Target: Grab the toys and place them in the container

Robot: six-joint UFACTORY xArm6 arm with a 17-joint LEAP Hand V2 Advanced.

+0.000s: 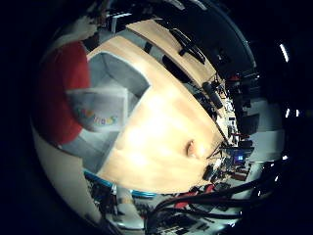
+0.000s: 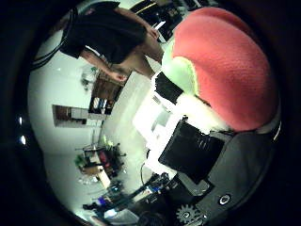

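Held close against the white and black robot hand [image 2: 188, 150] is a soft red plush toy with a green and white patch [image 2: 221, 66]; the fingers are being curled round it, as far as can be told. It is being carried high over the light wooden table [image 1: 161, 132]. A grey fabric container with coloured letters on its side [image 1: 110, 93] is standing near one table edge, just below the toy. One toy is being moved, so it is probably about to be dropped in. A small orange-brown object, probably another toy, lies on the table.
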